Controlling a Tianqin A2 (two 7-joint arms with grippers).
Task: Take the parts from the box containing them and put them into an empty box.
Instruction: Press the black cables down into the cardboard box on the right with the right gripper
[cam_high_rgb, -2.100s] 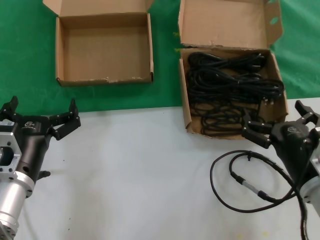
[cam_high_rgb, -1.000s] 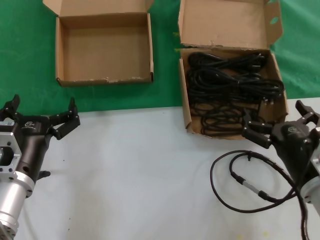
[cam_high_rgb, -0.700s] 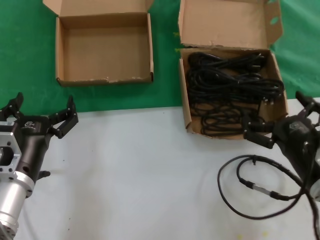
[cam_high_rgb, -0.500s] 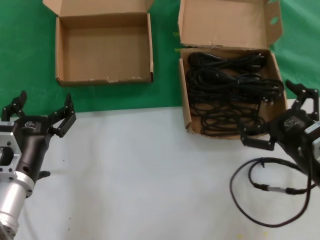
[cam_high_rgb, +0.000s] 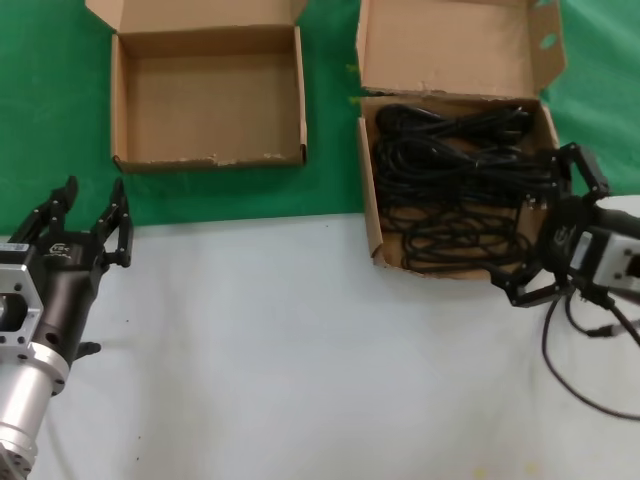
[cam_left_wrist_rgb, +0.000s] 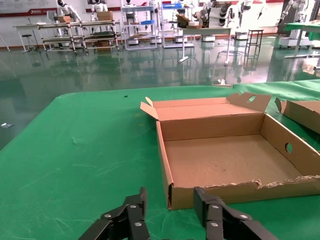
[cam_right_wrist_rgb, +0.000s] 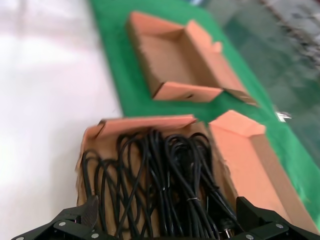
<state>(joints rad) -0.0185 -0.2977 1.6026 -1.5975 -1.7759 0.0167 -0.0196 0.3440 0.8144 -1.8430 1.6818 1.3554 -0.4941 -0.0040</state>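
1. Right claw (cam_high_rgb: 555, 224): spread wide, gripping nothing, at the right edge of the larger box (cam_high_rgb: 369, 215).
2. Power cords (cam_high_rgb: 455, 175): all inside the larger box.
3. Shallow box (cam_high_rgb: 118, 110): on the green cloth, left of the larger box.
4. Left claw (cam_high_rgb: 88, 214): parted, unloaded, at the counter (cam_high_rgb: 300, 350) edge.
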